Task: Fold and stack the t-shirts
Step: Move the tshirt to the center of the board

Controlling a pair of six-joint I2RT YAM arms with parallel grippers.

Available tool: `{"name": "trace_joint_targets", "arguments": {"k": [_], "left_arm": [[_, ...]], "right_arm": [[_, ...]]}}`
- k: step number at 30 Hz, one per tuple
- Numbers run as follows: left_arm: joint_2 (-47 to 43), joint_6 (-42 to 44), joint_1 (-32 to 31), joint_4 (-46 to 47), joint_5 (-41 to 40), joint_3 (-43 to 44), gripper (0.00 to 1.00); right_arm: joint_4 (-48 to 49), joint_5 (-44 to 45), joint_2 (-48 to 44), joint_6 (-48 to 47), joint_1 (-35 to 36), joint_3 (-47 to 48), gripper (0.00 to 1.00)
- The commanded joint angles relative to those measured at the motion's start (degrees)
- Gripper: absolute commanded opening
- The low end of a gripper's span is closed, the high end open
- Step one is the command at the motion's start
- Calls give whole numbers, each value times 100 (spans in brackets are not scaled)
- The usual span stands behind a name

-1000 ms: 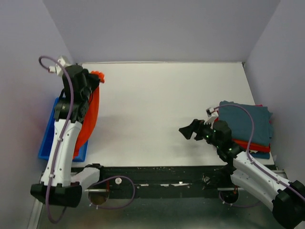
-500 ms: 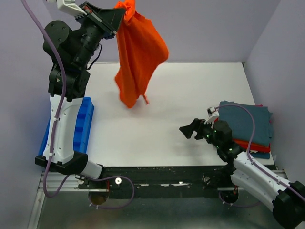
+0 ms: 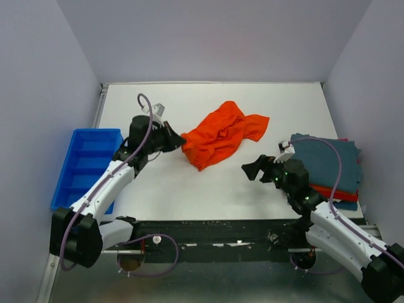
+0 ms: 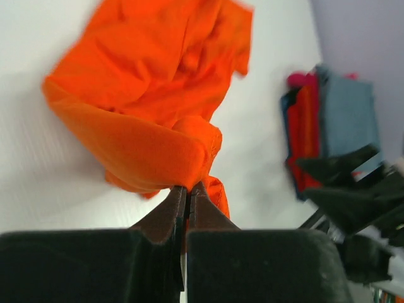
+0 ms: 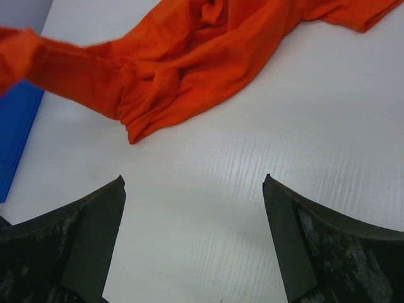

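A bright orange-red t-shirt (image 3: 222, 134) is seen lying crumpled near the middle of the white table (image 3: 189, 189). It is gathered into soft, irregular folds, and one flat flap is spread out toward the right. The cloth is plain and matte, with deep creases across its surface. Its left end is drawn out into a narrow bunch, and this bunch is clamped by the left gripper (image 3: 178, 140). In the left wrist view the two black tapered fingers (image 4: 165, 218) are pressed almost together, and a rolled, rounded edge of the cloth is pinched at their tips. The right gripper (image 3: 255, 169) is held just to the right of the shirt, between it and a stack of folded shirts (image 3: 328, 165), and is not touching either. Its jaws are spread wide and nothing is held between them. In the right wrist view its dark, slightly rough pads are seen at either side, above bare table. A fine ribbed grain is shown on the table top there. The stack is placed at the right edge of the table. It is made up of flat rectangular layers, with dark teal on top, red beneath and a blue edge at the bottom. A rigid blue plastic bin (image 3: 88, 164) with ribbed walls is set at the table's left edge, well apart from the orange-red cloth.
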Motion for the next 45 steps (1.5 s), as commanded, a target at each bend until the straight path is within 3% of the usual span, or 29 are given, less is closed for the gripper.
{"name": "trace_joint_targets", "arguments": {"k": [1,7,12,18,23,31,36,40,45], "left_arm": [[44,236,-44,737,1090,-1313,0],[-525,-396,-220,1493,521,-2650,0],[-1614,-424,-220,1276,-375,-3293,0],[-3047,-845,-202,-174,-2159,-3522,0],[-3585,-872,-193,-685,-2539,-3566,0],[-3296,-881,-184,-677,-2557,-3505,0],[-3128,-872,-184,-571,-2592,-3505,0],[-2953,-889,-176,-562,-2715,-3435,0],[-2426,-986,-62,-501,-2996,-3163,0]], "right_arm": [[-311,409,309,-75,47,505,95],[-365,-530,1995,-83,47,1691,76],[-837,-708,3621,-118,310,2956,64],[-1524,-251,5142,-31,724,4319,63],[-1674,-233,5899,136,751,4821,62],[-1753,-329,6647,163,803,5278,61],[-1718,-443,6814,128,838,5401,38],[-1657,-470,6648,66,847,5314,4],[-1569,-496,5990,-109,847,4919,1]]}}
